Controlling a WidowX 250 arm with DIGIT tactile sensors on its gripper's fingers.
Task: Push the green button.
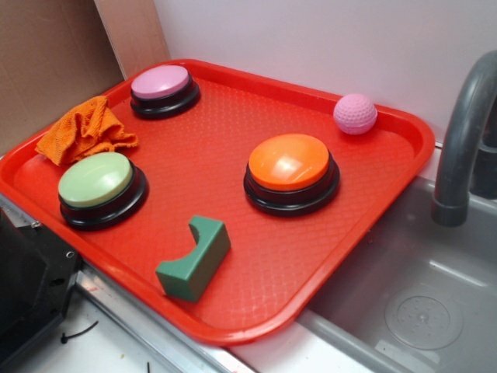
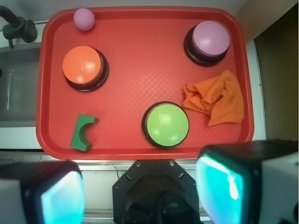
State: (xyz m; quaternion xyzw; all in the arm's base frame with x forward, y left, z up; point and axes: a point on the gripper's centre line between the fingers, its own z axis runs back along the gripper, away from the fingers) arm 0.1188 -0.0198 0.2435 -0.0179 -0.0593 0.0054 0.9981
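Green button (image 2: 167,123) sits on the red tray (image 2: 135,60), near its front edge in the wrist view, roughly 12 o'clock from the gripper (image 2: 140,186) and above it in frame. Fingers (image 2: 224,186) spread wide at the bottom of the wrist view, nothing between them, well short of the button. Nothing lies on the button's dome.

Around it, wrist view:
- orange cloth (image 2: 216,98), crumpled, at 2 o'clock, just beside the base
- pink button (image 2: 210,39) at 1 o'clock, beyond the cloth
- orange button (image 2: 83,66) at 10 o'clock, well apart
- dark green arch block (image 2: 83,133) at 9 o'clock, near the tray edge
- pink dimpled ball (image 2: 84,18) in the far left corner

Tray rests on a light counter; grey sink basin (image 1: 419,303) and grey faucet (image 1: 462,140) alongside, pale wall (image 1: 326,39) behind.
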